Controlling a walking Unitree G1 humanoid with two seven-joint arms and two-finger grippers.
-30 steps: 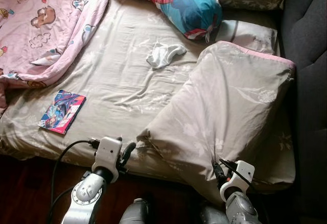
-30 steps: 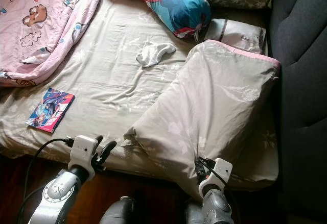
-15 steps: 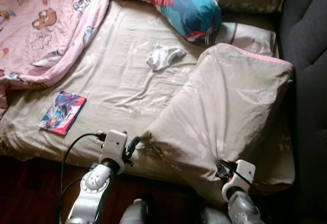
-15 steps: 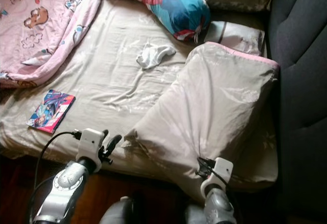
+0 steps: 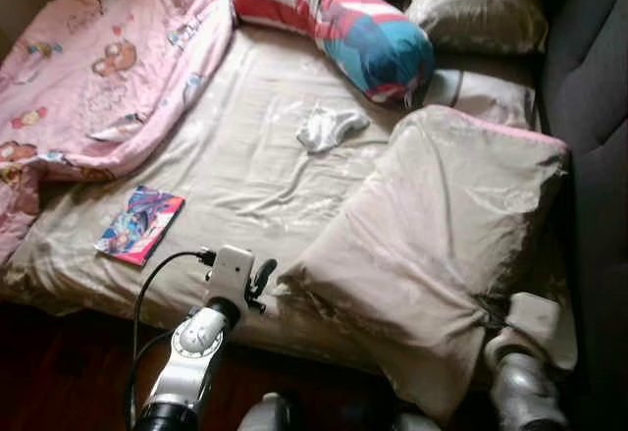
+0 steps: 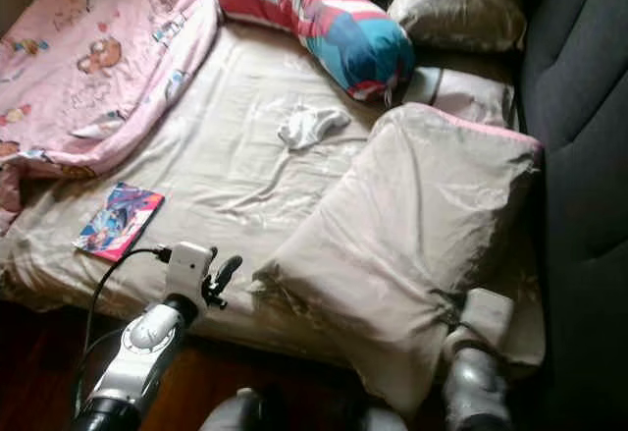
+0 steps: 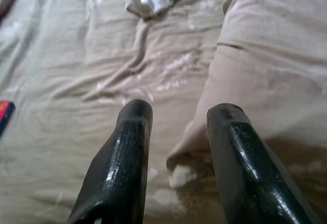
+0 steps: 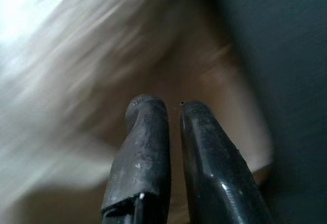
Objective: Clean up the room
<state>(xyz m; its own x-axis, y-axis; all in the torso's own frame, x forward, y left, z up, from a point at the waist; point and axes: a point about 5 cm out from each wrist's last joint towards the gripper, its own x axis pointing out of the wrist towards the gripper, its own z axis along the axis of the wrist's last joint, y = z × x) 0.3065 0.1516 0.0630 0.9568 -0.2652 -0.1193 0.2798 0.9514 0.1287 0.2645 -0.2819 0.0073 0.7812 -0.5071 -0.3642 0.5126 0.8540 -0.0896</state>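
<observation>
A pink cartoon-print blanket is lying beside a red, white and blue striped bolster; the floral beige pillow is showing pink edging, the sock white.

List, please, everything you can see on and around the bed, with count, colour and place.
Bed sheet: one, beige, covering the mattress.
Blanket: one, pink with cartoon prints, bunched on the bed's far left.
Bolster: one, red, white and blue, lying across the head of the bed.
Large pillow: one, beige with pink edging, at the near right of the bed.
Small pillows: three, two beige ones at the far right, a pale one in front of them.
Cloth: one, white, crumpled mid-bed.
Book: one, colourful cover, near left of the sheet.
Headboard: one, dark, along the right.
Left pincer: open, at the large pillow's near corner.
Right pincer: nearly closed, blurred, by the pillow's right edge.
</observation>
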